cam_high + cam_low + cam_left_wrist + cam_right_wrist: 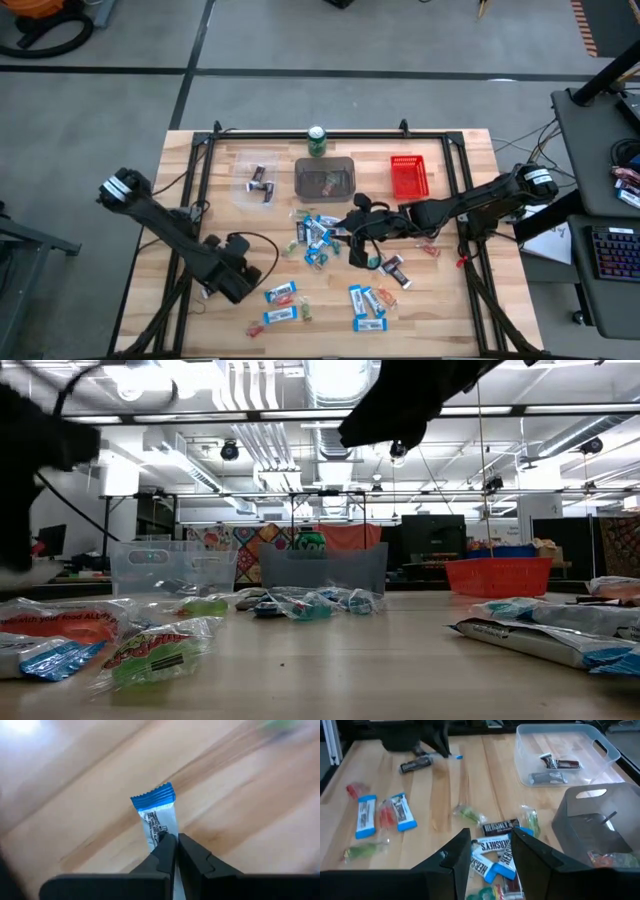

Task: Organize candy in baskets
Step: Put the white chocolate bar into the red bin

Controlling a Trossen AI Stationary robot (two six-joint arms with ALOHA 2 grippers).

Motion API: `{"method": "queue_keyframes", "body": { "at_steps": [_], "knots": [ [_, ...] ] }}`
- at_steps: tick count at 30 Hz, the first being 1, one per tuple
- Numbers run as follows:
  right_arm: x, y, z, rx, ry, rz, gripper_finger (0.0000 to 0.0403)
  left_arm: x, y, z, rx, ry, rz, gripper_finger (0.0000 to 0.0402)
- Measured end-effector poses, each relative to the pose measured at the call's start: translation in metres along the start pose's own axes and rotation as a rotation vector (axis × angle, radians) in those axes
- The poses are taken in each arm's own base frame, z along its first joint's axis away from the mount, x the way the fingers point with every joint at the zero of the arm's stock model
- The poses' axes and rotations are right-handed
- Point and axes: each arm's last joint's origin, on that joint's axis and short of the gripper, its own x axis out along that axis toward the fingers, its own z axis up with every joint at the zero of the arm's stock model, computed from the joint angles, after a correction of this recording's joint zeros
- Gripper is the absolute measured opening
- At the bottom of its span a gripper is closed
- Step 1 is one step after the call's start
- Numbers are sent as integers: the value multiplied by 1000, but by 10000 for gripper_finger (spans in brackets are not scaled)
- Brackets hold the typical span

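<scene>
The left gripper (171,851) is low over the near left part of the table (450,310). It is pinched tight on a blue-and-white bar (159,818). The right gripper (491,851) hangs over the candy pile (315,238) in the middle, with its fingers apart and nothing in them. The clear bin (258,182), grey bin (325,178) and red bin (409,176) sit in a row at the far side. A green can (317,140) stands behind the grey bin.

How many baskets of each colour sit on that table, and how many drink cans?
Clear basket: 1
Grey basket: 1
Red basket: 1
Green can: 1
Total: 4
</scene>
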Motion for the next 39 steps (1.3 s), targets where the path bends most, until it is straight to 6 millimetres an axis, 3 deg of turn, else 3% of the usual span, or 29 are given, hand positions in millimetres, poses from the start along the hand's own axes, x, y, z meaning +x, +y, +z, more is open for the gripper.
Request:
{"method": "queue_keyframes", "body": {
  "at_steps": [7, 13, 18, 25, 29, 39],
  "knots": [
    [5, -2, -21, -1, -40, 5, 124, -32, -12, 12, 124, -246, -345, 1],
    [7, -4, -36, -26, -172, 28, 128, -47, -33, 22, 361, -469, -501, 1],
    [5, -1, -37, -75, -279, 136, 122, -51, -48, 40, 494, -623, -548, 0],
    [3, 4, -36, -132, -319, 209, 126, -38, -58, 69, 680, -737, -534, 0],
    [1, 4, -32, -125, -358, 215, 138, -24, -58, 77, 747, -798, -630, 0],
    [1, 7, -25, -111, -464, 272, 208, 9, -48, 79, 672, -925, -793, 0]
  ]
}}
